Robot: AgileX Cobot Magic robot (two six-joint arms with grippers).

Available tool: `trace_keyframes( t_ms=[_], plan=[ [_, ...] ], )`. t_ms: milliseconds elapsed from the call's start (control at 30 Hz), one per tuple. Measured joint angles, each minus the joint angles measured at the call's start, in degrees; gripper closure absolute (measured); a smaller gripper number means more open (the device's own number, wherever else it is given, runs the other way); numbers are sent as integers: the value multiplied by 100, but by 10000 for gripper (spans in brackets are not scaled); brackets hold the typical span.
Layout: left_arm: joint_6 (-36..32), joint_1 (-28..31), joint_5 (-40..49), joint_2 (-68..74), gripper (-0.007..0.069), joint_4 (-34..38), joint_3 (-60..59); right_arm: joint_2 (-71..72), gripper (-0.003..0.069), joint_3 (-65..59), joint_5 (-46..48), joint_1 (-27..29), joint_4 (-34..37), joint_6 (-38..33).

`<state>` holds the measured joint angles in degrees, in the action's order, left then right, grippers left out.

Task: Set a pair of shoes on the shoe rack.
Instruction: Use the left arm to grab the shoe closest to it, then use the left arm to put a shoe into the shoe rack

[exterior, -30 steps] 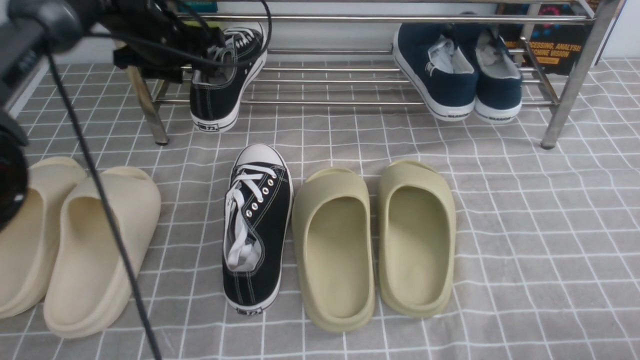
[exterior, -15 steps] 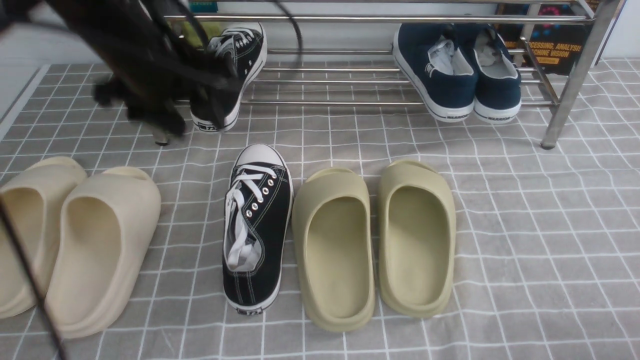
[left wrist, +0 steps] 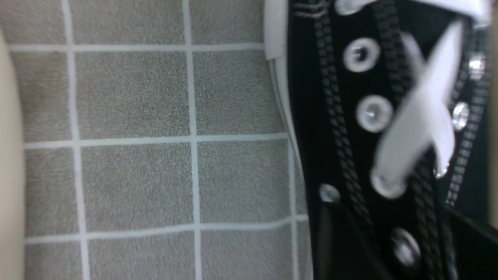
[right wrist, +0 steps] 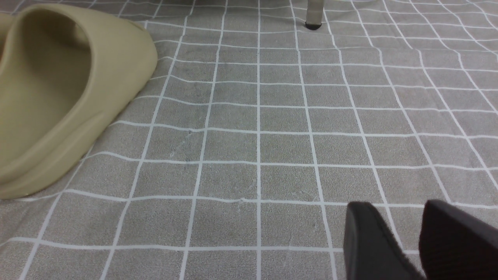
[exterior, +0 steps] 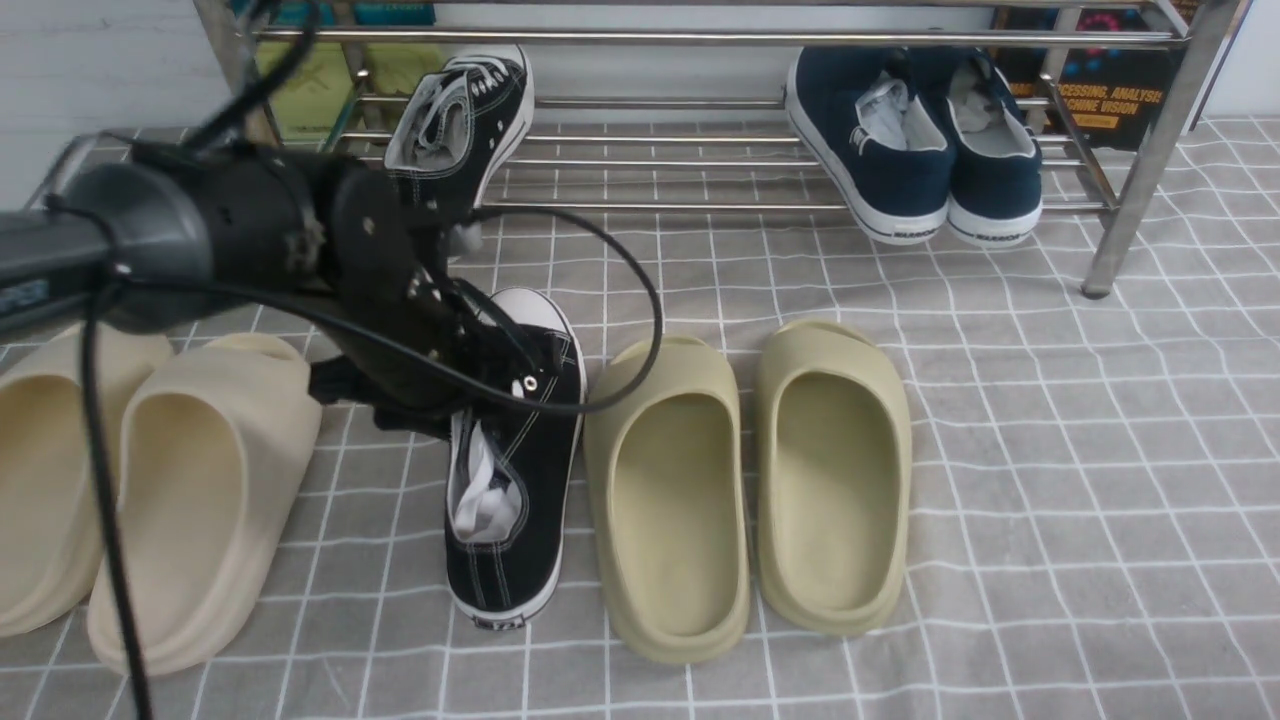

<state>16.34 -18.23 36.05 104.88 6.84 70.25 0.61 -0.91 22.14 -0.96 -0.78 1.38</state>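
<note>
Currently one black sneaker [exterior: 460, 130] of the pair sits on the lower rails of the shoe rack [exterior: 700, 205] at its left end, toe to the rear and heel overhanging the front rail. The second black sneaker [exterior: 515, 480] lies on the desk [exterior: 1100, 450] (covered with a gray cloth with a white grid), in front of the rack. It is toe to the rear, between the beige slides [exterior: 190, 500] and the olive slides [exterior: 670, 500], and just beside the nearer olive slide. The left arm [exterior: 250, 240] reaches in from the left and hangs over the laced front half of this sneaker, with a black cable [exterior: 640, 330] looping to its right. The left pincer [exterior: 480, 375] is masked by the wrist housing in the front view. The left wrist view shows laces and eyelets at close range beside gray cloth and the edge of a beige slide, so its opening, and whether it grips the sneaker, cannot be told. The right pincer [right wrist: 400, 206] appears only in the right wrist view, low over bare cloth. Its two dark fingers [right wrist: 373, 241] are drawn together, with a narrow wedge of cloth showing at the tips, and grip nothing. One olive slide and a rack leg [right wrist: 313, 15] lie beyond it. The navy slip-ons [exterior: 880, 150] occupy the right end of the rack.
</note>
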Motion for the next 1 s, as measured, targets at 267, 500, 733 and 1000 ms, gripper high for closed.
trace_keyframes(
  t_ms=[267,500,733,1000],
  plan=[
    [33,-25,352,-68,563,-29,145,0,419,0,0,0,0,0],
    [-47,-36,1593,-598,561,-91,1380,0,419,0,0,0,0,0],
    [-131,-36,1911,223,561,-72,3024,0,419,0,0,0,0,-5],
    [-138,-36,2332,1374,561,-27,4491,0,419,0,0,0,0,-5]
  ],
)
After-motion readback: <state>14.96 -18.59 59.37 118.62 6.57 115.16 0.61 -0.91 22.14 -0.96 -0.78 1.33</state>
